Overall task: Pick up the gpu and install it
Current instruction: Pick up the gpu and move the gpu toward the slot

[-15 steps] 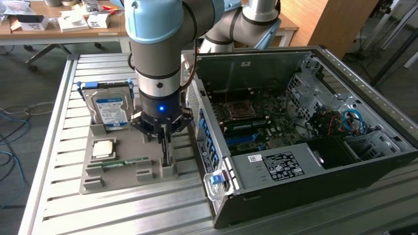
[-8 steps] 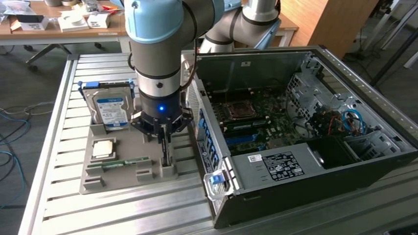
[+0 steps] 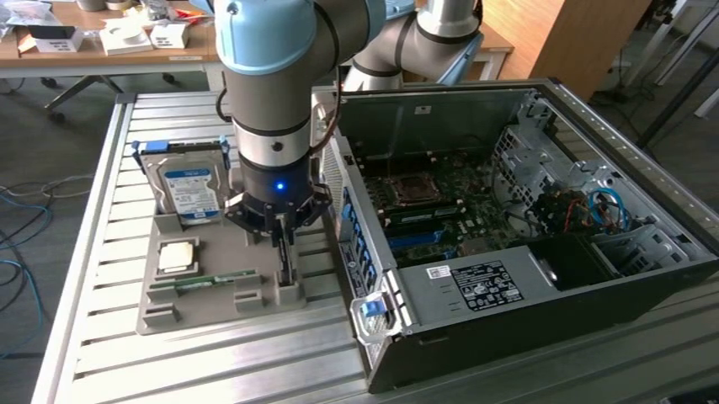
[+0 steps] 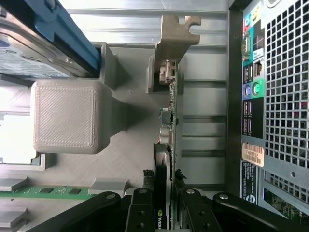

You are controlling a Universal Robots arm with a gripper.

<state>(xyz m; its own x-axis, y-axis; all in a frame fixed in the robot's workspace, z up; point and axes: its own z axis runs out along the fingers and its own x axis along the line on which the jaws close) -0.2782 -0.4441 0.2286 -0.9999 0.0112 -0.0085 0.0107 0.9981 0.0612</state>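
Gripper [image 4: 165, 195] fingers [image 4: 141, 212] sit nearest the wrist camera, clamped on both faces of the gpu [image 4: 170, 121], which stands on edge in a slot of the grey tray [image 3: 225, 248]. Exterior view's left to right: blue-labelled hard drive [image 3: 189, 192] propped in its holder, square chip [image 3: 178, 256] and memory stick [image 3: 202, 280] on the tray, gripper on the gpu, then open pc case [image 3: 506, 210] just beside the tray. Gpu long axis runs parallel to the case's port panel, silver bracket [image 4: 175, 34] toward the tray's hard-drive end, other end toward the memory-stick end
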